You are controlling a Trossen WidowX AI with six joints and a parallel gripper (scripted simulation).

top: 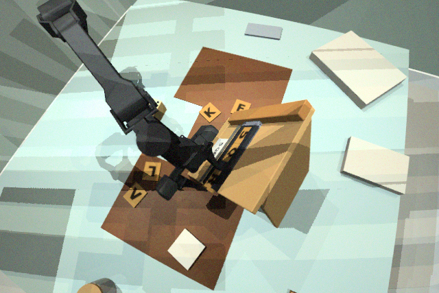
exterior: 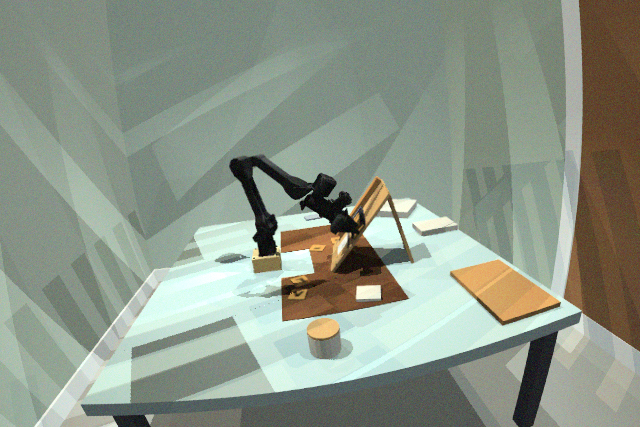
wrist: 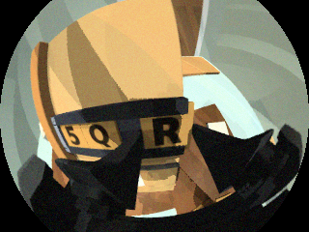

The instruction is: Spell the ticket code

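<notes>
The tilted wooden board [top: 273, 147] [wrist: 121, 63] carries a dark rail [wrist: 161, 106]. In the wrist view tile 5 [wrist: 72, 135] and tile Q [wrist: 99, 135] sit side by side at the rail's left end. My gripper [wrist: 168, 130] is shut on tile R [wrist: 167, 127], which lies mostly in the rail at its open right end, its right edge sticking out slightly. Bare rail shows between Q and R. The ticket [top: 220, 144] is partly hidden by the gripper. Loose tiles K [top: 210, 112], F [top: 241, 106], a tile like an L [top: 151, 171] and V [top: 134, 195] lie on the mat.
The brown mat [top: 226, 77] [exterior: 330, 303] lies under the board's foot. A white square block [top: 186, 248] [exterior: 368, 293] lies on it. A round wooden-topped can [exterior: 323, 339], an orange slab [exterior: 504, 290], two pale slabs [top: 358, 70] [top: 377, 165] and a grey slab [top: 263, 31] stand around.
</notes>
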